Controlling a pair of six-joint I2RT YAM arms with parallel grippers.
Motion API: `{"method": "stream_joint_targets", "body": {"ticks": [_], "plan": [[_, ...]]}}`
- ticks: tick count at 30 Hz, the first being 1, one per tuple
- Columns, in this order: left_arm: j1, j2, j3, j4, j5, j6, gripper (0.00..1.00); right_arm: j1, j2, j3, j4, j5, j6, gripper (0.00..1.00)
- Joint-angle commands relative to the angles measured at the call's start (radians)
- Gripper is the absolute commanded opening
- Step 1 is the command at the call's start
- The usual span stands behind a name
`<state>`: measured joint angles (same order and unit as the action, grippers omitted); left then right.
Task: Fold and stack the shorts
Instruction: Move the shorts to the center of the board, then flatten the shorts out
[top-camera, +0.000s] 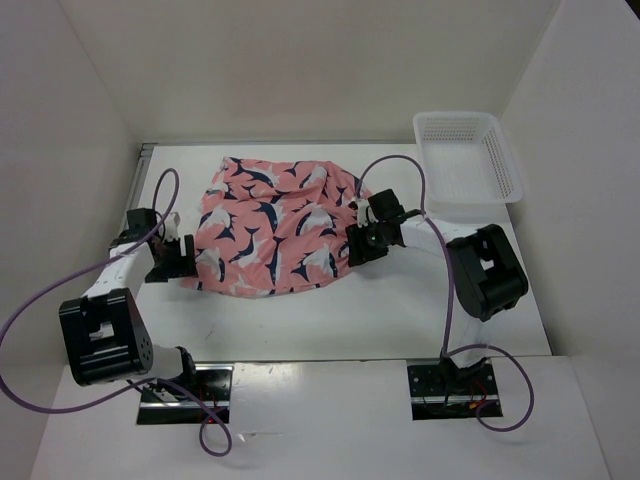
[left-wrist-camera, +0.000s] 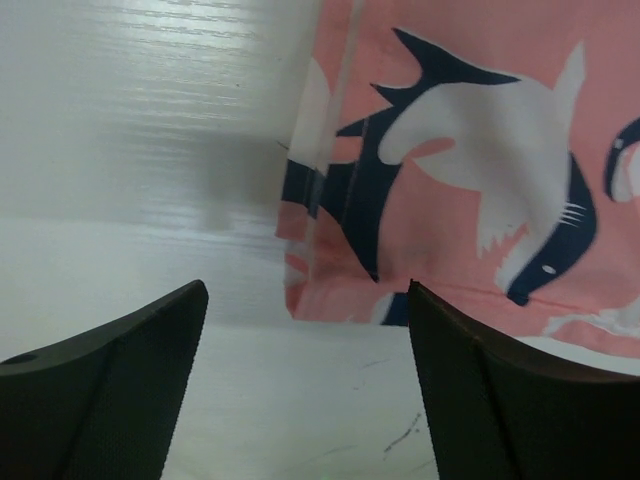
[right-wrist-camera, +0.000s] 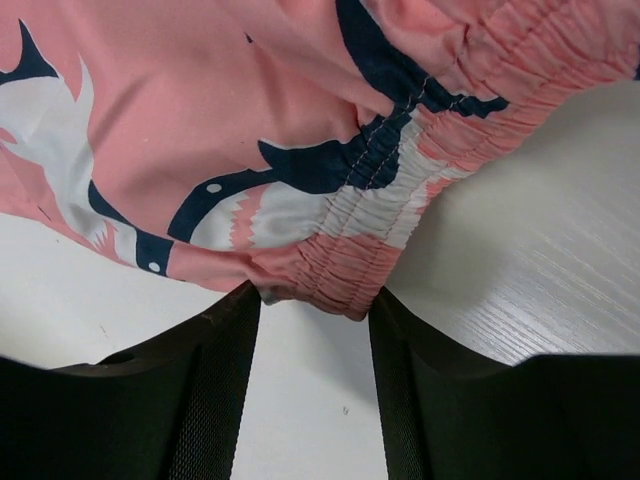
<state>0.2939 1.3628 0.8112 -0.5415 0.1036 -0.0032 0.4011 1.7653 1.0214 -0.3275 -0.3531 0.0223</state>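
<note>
Left end effector wide and empty at the 9 o'clock hem corner of the shorts. Right end effector narrow about the elastic waistband at 3 o'clock, grip uncertain. Spread rumpled mid-surface. Probably first fold: pinch both ends, carry across.

No writing, label, brand mark, number or sign can be read in any of the three views. The print on the shorts is a pattern of navy-and-white figures on pink and carries no lettering.
</note>
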Motion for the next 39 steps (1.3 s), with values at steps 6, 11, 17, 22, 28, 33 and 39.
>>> {"method": "stream_joint_targets", "body": {"ticks": [6,11,17,22,28,33,39], "plan": [[-0.015,0.032,-0.040,0.057,0.014,0.003,0.65,0.001,0.020,0.032,0.042,0.037,0.004,0.45],[-0.024,0.065,-0.055,0.097,0.005,0.003,0.50,0.001,0.031,0.042,0.042,0.049,0.004,0.38],[-0.033,0.065,-0.055,0.065,0.056,0.003,0.63,0.001,0.031,0.042,0.042,0.049,-0.039,0.38],[-0.068,0.088,-0.067,0.028,0.108,0.003,0.57,0.001,0.031,0.051,0.033,0.028,-0.061,0.31],[-0.090,0.113,-0.090,0.084,0.134,0.003,0.00,0.001,0.022,0.051,0.033,0.049,-0.082,0.03],[-0.090,0.113,-0.009,0.066,0.168,0.003,0.00,0.001,0.000,0.083,0.008,0.060,-0.166,0.00],[-0.090,0.087,0.181,0.057,0.102,0.003,0.00,0.001,-0.067,0.195,-0.076,0.040,-0.290,0.00]]}}
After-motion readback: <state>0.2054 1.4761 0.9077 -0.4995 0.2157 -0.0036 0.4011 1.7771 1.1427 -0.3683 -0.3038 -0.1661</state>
